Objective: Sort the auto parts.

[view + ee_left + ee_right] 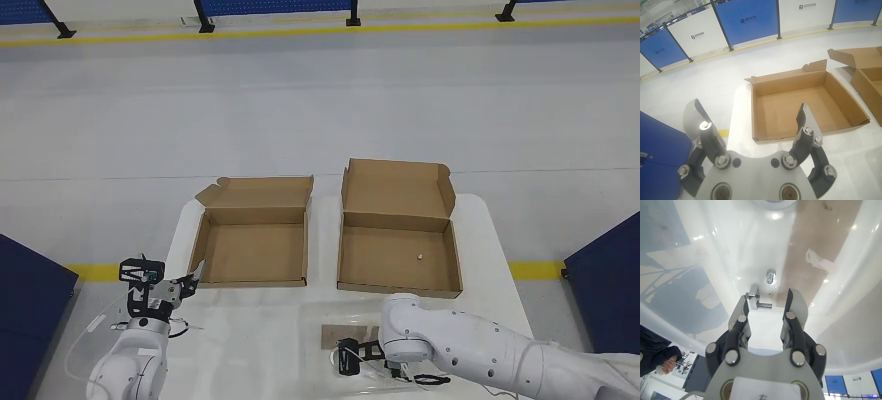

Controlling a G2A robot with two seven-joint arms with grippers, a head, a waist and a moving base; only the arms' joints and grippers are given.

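Hovering right gripper [767, 295]: jaws about half open, holding nothing.
Metal bracket [753, 300]: lying between the fingertips, just beside one finger, in the white tray [734, 247].
Bolt [770, 275]: just beyond the bracket.
Left gripper [750, 103]: wide open, empty, near the left box [789, 79].

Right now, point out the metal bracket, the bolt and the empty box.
metal bracket [754, 297], right wrist view, its flat plate.
bolt [770, 276], right wrist view, its shank.
empty box [783, 106], left wrist view, its bare floor.

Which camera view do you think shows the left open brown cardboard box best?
The top view: the left open brown cardboard box shows whole, empty. The left wrist view has it closer, with a finger of the left gripper across its floor. The right wrist view faces a glossy white tray.
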